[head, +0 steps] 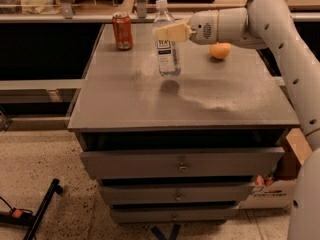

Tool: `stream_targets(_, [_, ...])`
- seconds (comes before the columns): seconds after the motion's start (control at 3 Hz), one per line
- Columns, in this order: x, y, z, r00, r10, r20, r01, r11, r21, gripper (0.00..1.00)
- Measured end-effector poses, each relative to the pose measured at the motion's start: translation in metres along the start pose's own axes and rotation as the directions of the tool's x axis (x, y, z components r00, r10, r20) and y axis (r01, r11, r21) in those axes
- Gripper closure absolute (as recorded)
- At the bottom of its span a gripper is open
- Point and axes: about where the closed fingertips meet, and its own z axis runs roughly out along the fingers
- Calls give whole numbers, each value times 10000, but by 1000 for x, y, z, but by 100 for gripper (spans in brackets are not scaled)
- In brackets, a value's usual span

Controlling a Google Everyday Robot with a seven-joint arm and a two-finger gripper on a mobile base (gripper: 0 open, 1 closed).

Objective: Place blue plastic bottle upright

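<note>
The blue plastic bottle (pixel 167 41) is clear with a white cap and a pale label with a dark patch. It hangs nearly upright, cap up, a little above the grey cabinet top (pixel 190 104), with its shadow below it. My gripper (pixel 169 32) reaches in from the right and is shut on the bottle's upper part, just under the neck.
A red soda can (pixel 122 31) stands at the back left of the cabinet top. An orange (pixel 220 50) lies at the back right, under my white arm (pixel 280 39). Drawers (pixel 182 161) sit below the top. A cardboard box (pixel 295 154) stands at the right.
</note>
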Motion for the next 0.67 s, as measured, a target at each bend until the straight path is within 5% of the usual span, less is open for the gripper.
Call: stream_targets(0.67, [0, 14, 0, 9945, -557, 881, 653, 9918, -1095, 100])
